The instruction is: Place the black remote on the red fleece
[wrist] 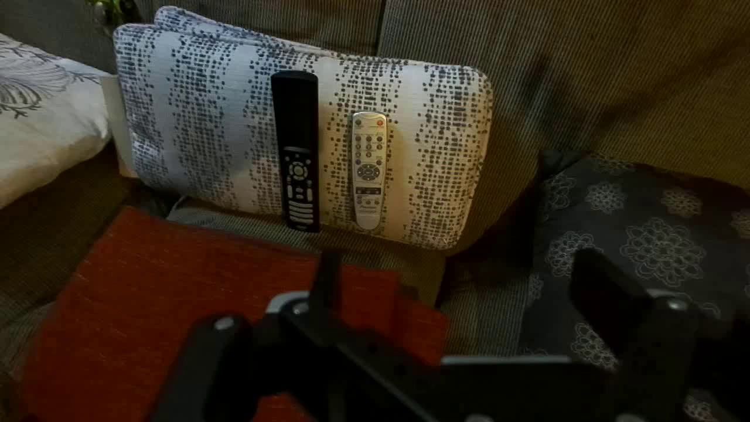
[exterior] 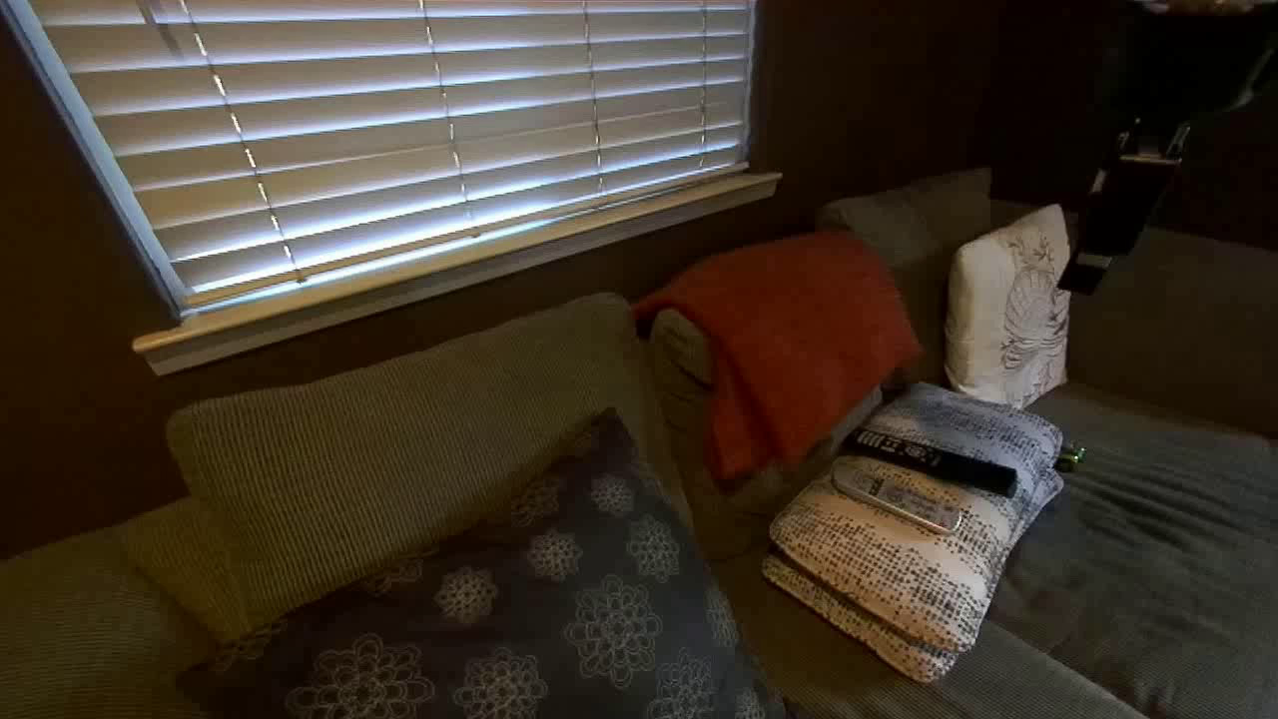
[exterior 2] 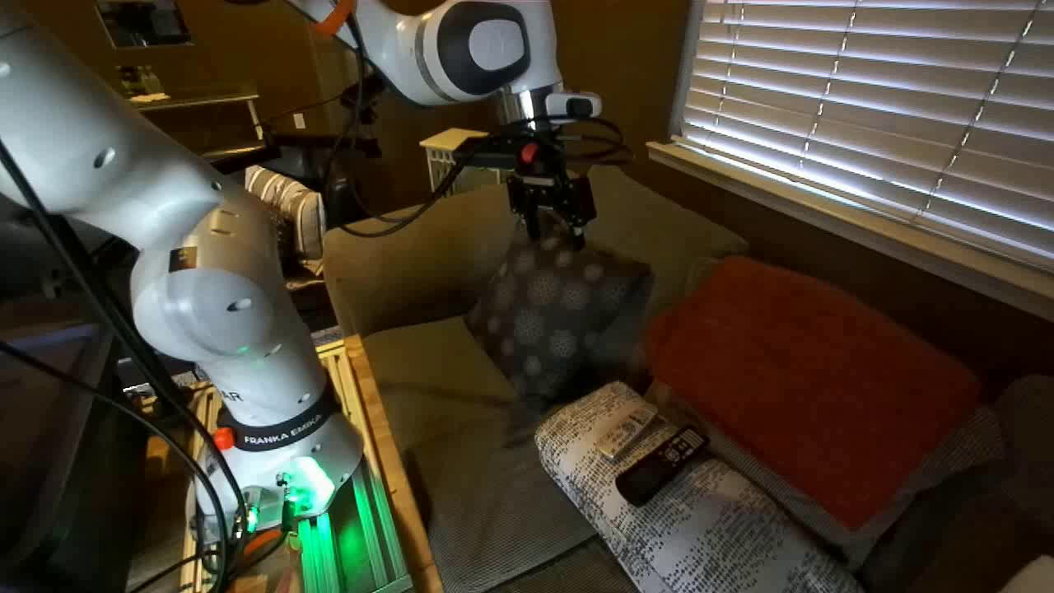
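Note:
The black remote [exterior: 939,463] lies flat on a dotted white-and-grey cushion [exterior: 879,589], and it shows in both exterior views [exterior 2: 662,465]. In the wrist view the black remote [wrist: 297,158] is at the upper middle, with its button end toward the red fleece [wrist: 176,299]. The red fleece [exterior: 799,340] is draped over the sofa back beside that cushion, also in an exterior view [exterior 2: 807,379]. My gripper [exterior 2: 556,235] is raised above the sofa, apart from the remote and the fleece. In the wrist view its fingers [wrist: 457,269] are wide apart with nothing between them.
A silver remote [wrist: 369,170] lies beside the black one on the stacked dotted cushions. A grey flower-patterned cushion [exterior 2: 560,313] leans on the sofa below my gripper. A white cushion [exterior: 1008,310] stands beyond the fleece. A window sill [exterior: 459,270] runs behind the sofa.

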Available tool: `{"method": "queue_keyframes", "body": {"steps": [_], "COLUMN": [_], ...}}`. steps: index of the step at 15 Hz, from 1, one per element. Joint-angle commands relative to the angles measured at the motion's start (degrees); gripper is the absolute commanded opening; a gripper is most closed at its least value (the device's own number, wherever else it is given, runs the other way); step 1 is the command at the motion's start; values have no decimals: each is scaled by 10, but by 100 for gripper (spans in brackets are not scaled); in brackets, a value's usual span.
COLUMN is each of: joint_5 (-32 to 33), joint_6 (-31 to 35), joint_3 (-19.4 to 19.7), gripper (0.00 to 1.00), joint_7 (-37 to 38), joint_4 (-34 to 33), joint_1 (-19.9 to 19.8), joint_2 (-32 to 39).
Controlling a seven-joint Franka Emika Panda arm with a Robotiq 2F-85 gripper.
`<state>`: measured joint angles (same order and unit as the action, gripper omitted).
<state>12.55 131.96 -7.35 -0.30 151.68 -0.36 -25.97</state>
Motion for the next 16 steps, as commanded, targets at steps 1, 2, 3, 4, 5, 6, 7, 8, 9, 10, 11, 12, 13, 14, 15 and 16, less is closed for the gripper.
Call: {"method": "queue_keyframes", "body": {"steps": [1, 2, 3, 4, 5, 6, 7, 8, 9, 10, 11, 12, 13, 14, 15, 16], "joint_5": [4, 4, 4, 4, 4, 4, 4, 4, 4, 17, 15, 13, 11, 10, 5, 2], "joint_6": [-2, -2, -2, -2, -2, -2, -2, -2, -2, -18, -24, -30, -38, -42, -43, -42], "joint_3": [8, 8, 8, 8, 8, 8, 8, 8, 8, 1, 1, 3, 6, 11, 16, 23], "gripper": [100, 100, 100, 100, 100, 100, 100, 100, 100, 100, 100, 100, 100, 100, 100, 100], "joint_7": [3, 3, 3, 3, 3, 3, 3, 3, 3, 19, 24, 31, 30, 33, 34, 32], "joint_4": [-1, -1, -1, -1, -1, -1, -1, -1, -1, -21, -31, -47, -56, -66, -74, -84], "joint_1": [9, 9, 9, 9, 9, 9, 9, 9, 9, -2, -4, -9, -10, -12, -12, -13], "joint_2": [0, 0, 0, 0, 0, 0, 0, 0, 0, 23, 38, 63, 79, 96, 111, 129]}}
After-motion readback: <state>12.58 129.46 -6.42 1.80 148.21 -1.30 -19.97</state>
